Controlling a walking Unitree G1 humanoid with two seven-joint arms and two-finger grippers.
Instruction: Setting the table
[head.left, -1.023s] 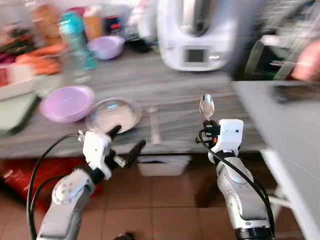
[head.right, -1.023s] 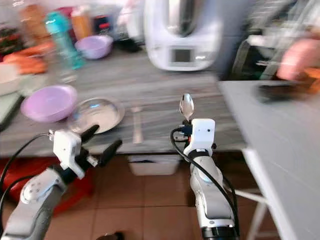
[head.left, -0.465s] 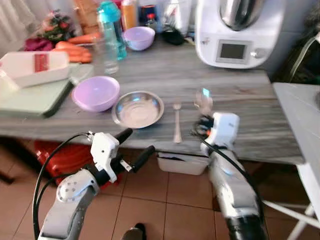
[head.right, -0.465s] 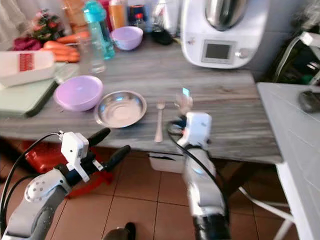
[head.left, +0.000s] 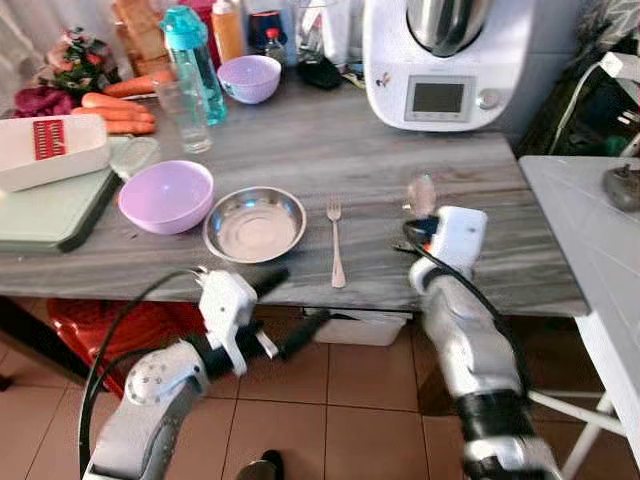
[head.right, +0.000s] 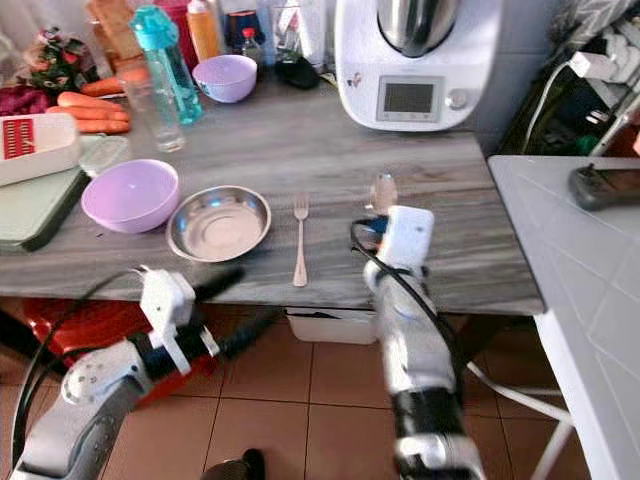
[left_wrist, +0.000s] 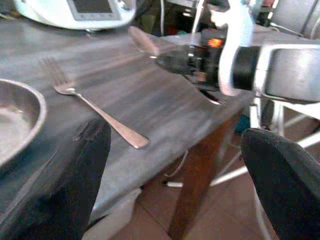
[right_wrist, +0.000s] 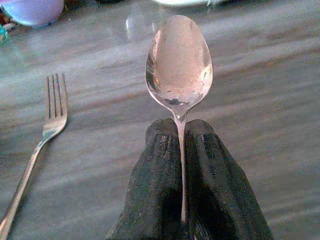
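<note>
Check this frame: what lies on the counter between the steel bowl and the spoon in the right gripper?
A fork, lying alone on bare counter between the steel bowl and the spoon clamped in the right gripper. Left eye view.

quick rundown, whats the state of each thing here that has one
spoon: clamped by its handle in the right gripper, bowl out front
left gripper: open, nothing in it, at the table edge
fork: flat on the table
steel bowl: upright, empty
purple bowl: upright
blue bottle: standing, capped

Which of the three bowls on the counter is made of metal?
The steel bowl, between the near purple bowl and the fork; the other two are purple.
</note>
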